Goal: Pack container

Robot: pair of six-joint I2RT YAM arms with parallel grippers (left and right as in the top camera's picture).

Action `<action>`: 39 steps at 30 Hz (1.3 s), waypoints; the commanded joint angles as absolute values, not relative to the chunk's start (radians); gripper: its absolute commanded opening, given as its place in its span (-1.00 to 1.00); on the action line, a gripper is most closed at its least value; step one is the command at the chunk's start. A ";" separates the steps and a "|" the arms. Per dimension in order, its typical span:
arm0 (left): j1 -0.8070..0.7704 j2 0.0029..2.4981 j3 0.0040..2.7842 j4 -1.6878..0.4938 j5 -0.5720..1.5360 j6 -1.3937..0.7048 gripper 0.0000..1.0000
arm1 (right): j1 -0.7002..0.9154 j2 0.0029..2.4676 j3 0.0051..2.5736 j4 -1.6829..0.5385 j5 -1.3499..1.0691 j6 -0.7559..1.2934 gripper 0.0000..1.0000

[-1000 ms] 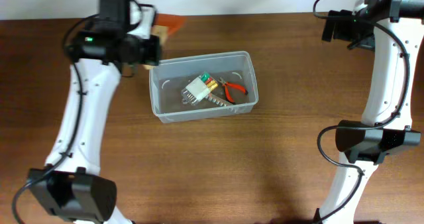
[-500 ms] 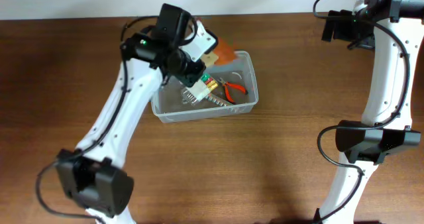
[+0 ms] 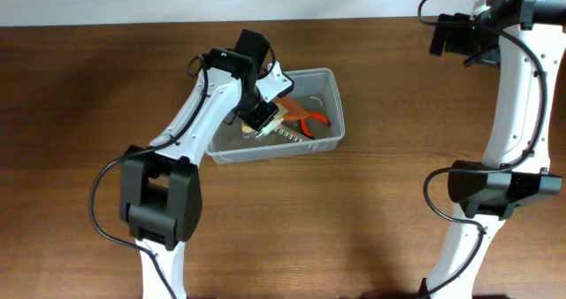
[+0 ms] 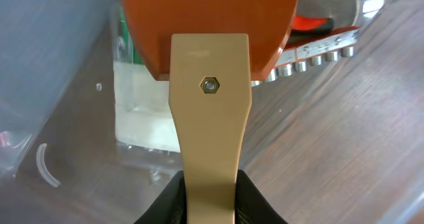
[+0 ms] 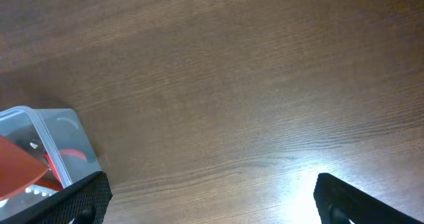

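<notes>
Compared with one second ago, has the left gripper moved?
Yes. The left gripper, holding an orange scraper, went right, from beyond the container's left end to above its inside.

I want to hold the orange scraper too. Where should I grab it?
Grip the scraper by its tan handle, probably from the free end, as the left gripper does. It is narrow and flat, easy to pinch across; the orange blade is far wider.
</notes>
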State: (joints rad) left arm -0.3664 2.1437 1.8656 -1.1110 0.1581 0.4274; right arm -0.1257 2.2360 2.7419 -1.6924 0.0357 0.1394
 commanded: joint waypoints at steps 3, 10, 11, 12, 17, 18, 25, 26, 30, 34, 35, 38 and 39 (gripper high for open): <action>-0.366 2.151 1.882 -1.112 0.081 0.447 -0.38 | -0.131 2.222 2.759 -1.698 0.031 0.148 0.98; -0.366 2.151 1.882 -1.115 0.081 0.442 0.13 | -0.131 2.222 2.759 -1.699 0.030 0.148 0.98; -0.366 2.150 1.884 -1.115 0.082 0.442 0.15 | -0.131 2.222 2.759 -1.699 0.030 0.148 0.98; -0.366 2.150 1.890 -1.116 0.082 0.434 0.18 | -0.131 2.222 2.759 -1.698 0.030 0.148 0.97; -0.366 2.148 1.980 -1.136 0.082 0.382 0.22 | -0.131 2.222 2.759 -1.698 0.030 0.148 0.97; -0.365 2.148 2.032 -1.155 0.081 0.374 0.22 | -0.131 2.222 2.759 -1.699 0.030 0.148 0.98; -0.294 2.148 2.286 -1.260 0.008 0.194 0.27 | -0.131 2.222 2.759 -1.699 0.030 0.148 0.97; -0.265 2.148 2.314 -1.281 -0.036 0.117 0.27 | -0.131 2.222 2.759 -1.698 0.030 0.148 0.97; -0.137 2.148 2.357 -1.327 -0.079 -0.044 0.40 | -0.131 2.222 2.759 -1.698 0.030 0.148 0.97; 0.025 2.148 2.358 -1.352 -0.068 -0.094 0.43 | -0.131 2.222 2.759 -1.698 0.030 0.148 0.98; 0.058 2.148 2.358 -1.357 -0.066 -0.095 0.43 | -0.131 2.222 2.759 -1.699 0.030 0.148 0.98; 0.133 2.148 2.358 -1.375 -0.064 -0.095 0.43 | -0.131 2.222 2.759 -1.698 0.030 0.148 0.97; 0.156 2.148 2.358 -1.382 -0.056 -0.094 0.44 | -0.131 2.222 2.759 -1.699 0.030 0.148 0.98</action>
State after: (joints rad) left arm 0.0818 2.1521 2.3360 -1.3628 -0.0566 -0.0559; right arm -0.1257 2.2360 2.7419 -1.6928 0.0357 0.1398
